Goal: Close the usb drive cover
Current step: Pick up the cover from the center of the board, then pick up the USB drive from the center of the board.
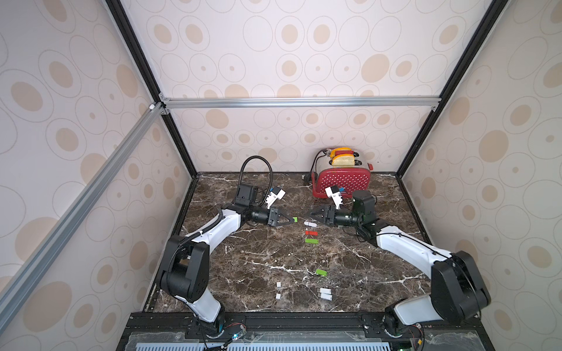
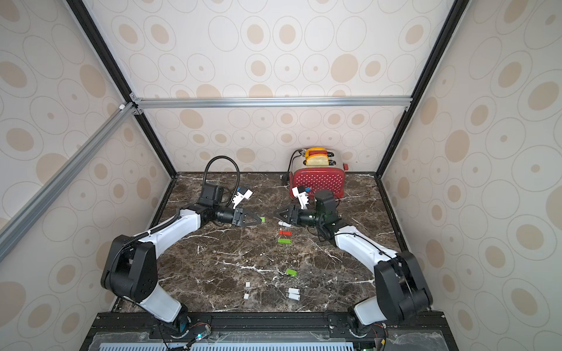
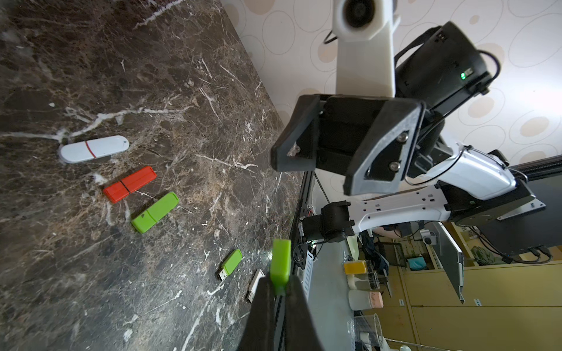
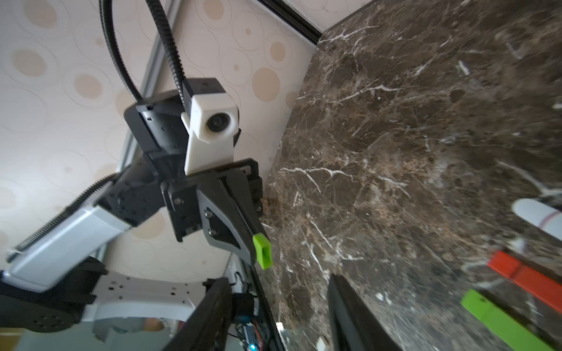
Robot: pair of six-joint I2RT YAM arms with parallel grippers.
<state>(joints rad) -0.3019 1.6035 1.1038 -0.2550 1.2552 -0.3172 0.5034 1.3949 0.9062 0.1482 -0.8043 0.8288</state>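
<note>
Two tools: left tool (image 1: 292,219) tight on green cap (image 3: 280,261), right tool (image 1: 309,213) open

Your left arm (image 1: 213,231) and right arm (image 1: 404,246) wear white shells over black joints. The left end effector (image 1: 293,219) and right end effector (image 1: 309,213) show black triangular fingers (image 3: 395,118), silver screws (image 3: 394,165), a white camera housing (image 4: 209,142) and ribbed black conduit (image 4: 169,45).

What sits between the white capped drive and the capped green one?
The capped red USB drive, touching neither; clear in both top views.
</note>
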